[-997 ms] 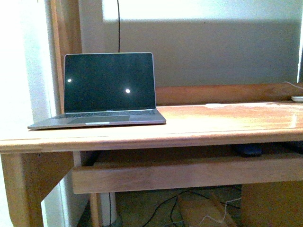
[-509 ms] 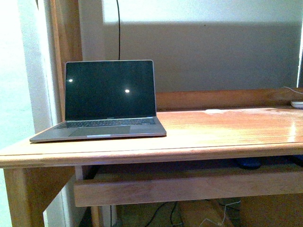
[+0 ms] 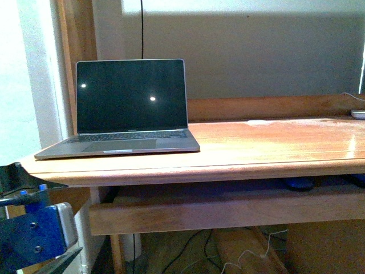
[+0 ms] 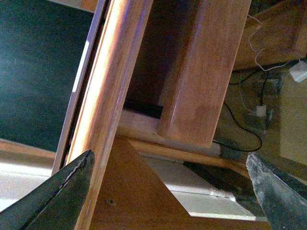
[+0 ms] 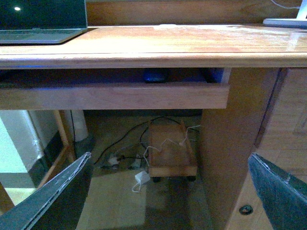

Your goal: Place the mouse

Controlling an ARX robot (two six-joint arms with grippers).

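Bluish-grey mouse [image 5: 156, 75] sat back on the tray [image 5: 115, 96] under the desk [image 5: 144, 48]. Left claw [image 4: 169, 155] and right claw [image 5: 169, 157] both gaped wide, empty. Risk: the slot was narrow, so a claw could strike the desk edge, or the smooth dome could squirt free.

The reddish-brown wooden table [image 3: 274, 142] has a glossy varnished top that mirrors the light. On it, the slim grey laptop [image 3: 122, 108] looks like matt metal, its black screen glossy with two bright reflections.
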